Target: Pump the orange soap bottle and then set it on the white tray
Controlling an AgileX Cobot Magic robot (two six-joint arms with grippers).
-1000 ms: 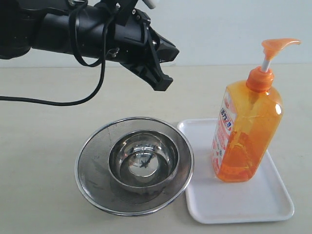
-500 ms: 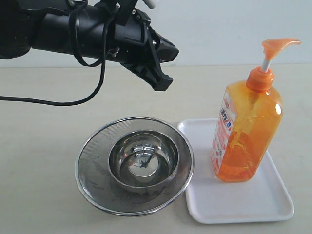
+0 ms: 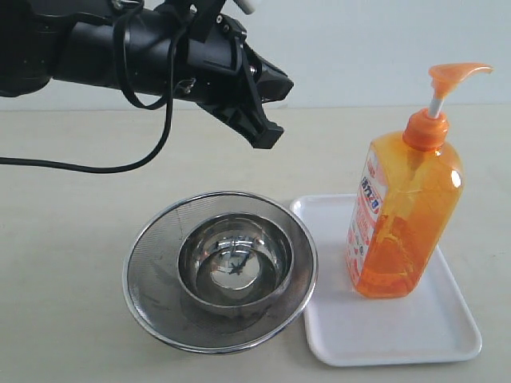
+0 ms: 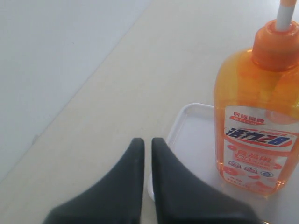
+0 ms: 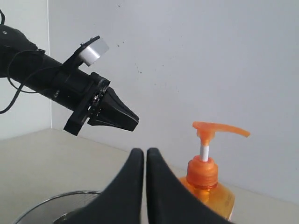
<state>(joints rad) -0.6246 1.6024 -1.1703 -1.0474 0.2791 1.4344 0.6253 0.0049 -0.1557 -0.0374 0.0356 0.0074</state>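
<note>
Orange soap bottle (image 3: 403,219) upright on white tray (image 3: 383,335)

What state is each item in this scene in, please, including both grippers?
orange soap bottle: upright on the tray, pump head raised, nothing gripping it.
white tray: lying flat, carrying the bottle.
steel strainer: upright beside the tray, holding a bowl.
steel bowl: upright inside the strainer.
left gripper: shut, empty, in the air.
right gripper: shut, empty.
</note>
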